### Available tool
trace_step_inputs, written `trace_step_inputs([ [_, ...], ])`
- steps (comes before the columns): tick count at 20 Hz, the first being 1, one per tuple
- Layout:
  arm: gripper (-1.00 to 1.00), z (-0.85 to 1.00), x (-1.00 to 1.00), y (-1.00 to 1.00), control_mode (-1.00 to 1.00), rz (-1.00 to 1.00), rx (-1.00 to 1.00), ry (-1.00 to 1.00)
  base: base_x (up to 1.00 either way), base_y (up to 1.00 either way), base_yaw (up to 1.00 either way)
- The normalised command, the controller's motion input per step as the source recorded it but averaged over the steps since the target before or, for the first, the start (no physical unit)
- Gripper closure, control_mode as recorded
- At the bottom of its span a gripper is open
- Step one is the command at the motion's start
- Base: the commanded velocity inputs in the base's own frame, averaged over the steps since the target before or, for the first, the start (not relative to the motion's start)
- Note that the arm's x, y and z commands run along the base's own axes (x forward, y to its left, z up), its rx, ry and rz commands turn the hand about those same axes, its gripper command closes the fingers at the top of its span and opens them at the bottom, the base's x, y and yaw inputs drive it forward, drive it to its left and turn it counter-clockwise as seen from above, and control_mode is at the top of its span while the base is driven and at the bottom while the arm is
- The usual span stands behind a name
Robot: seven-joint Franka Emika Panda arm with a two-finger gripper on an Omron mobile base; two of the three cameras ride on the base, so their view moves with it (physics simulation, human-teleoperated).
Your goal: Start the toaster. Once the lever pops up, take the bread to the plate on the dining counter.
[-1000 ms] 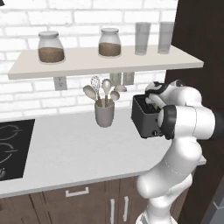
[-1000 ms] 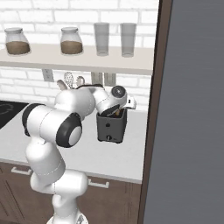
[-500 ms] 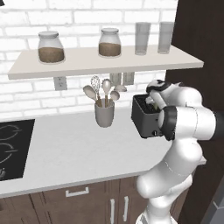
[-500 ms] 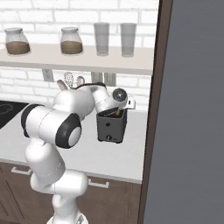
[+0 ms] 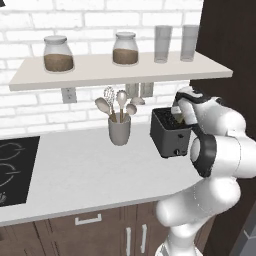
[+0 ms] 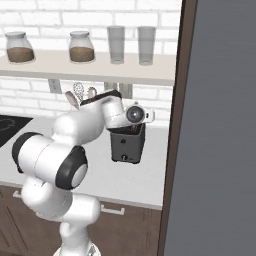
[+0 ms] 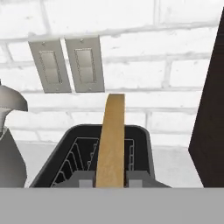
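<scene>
— Where's the tool (image 7: 111, 180)?
— Down over the toaster (image 5: 167, 134), clamped narrow on the bread (image 7: 111, 140), which stands upright in a slot.
— And the toaster?
— Near the tabletop's (image 5: 90, 172) right end, by the back wall, beside the cup (image 5: 119, 130).

The tool (image 7: 111, 180) clamps the bread (image 7: 111, 140) edge-on above the toaster (image 7: 140, 153), below two wall switch plates (image 7: 68, 64).
</scene>
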Motion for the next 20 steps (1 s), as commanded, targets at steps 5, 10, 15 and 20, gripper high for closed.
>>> trace_step_inputs([
  [5, 1.0, 1.0, -0.51, 0.0, -1.0, 0.0, 0.01, -0.06, 0.0, 0.0, 0.0],
  [10, 1.0, 1.0, -0.58, 0.0, -1.0, -0.01, 0.02, 0.04, 0.0, 0.0, 0.0],
  [15, 1.0, 0.91, -0.92, 0.0, -1.0, -0.06, 0.02, 0.25, 0.0, 0.0, 0.0],
  [20, 1.0, 0.65, -1.0, 0.0, -1.0, -0.08, 0.02, 0.25, 0.0, 0.0, 0.0],
])
